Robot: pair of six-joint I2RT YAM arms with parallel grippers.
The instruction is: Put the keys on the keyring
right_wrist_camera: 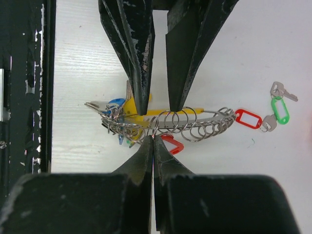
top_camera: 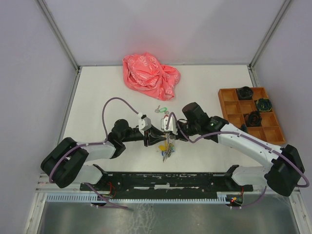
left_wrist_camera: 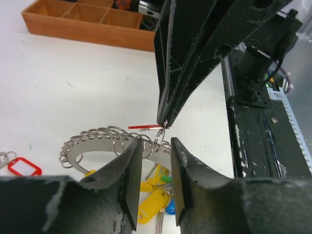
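The right claw (right_wrist_camera: 153,138) was seen pressed shut, its tips pinching a small split ring that appeared to belong to a red-tagged key (right_wrist_camera: 171,145), whose tag lay just beside the tips. Directly opposite, almost tip to tip, the left claw (right_wrist_camera: 161,108) was held spread. Its two fingers straddled the wire below, and nothing was gripped between them.

Between both claws the keyring (right_wrist_camera: 195,124) was held up in the air above the white table (right_wrist_camera: 234,48). It was a thin silver ring crowded with small split rings, and its bunch of yellow and blue tags (left_wrist_camera: 155,201) was gathered to one side of the tips. On the other side, past the ring's end, a second red tag (right_wrist_camera: 247,118) was seen lying on the table, apart from it. Just beyond that, clear of the ring, a green-tagged key (right_wrist_camera: 279,109) was seen lying loose.

Well away from the claws, an orange compartment tray (top_camera: 251,114) and a crumpled pink bag (top_camera: 148,70) were set.

The task was judged partly done: one key was held at the wire, apparently being worked on, and at least the second red-tagged one and the green-tagged one were yet to be added.
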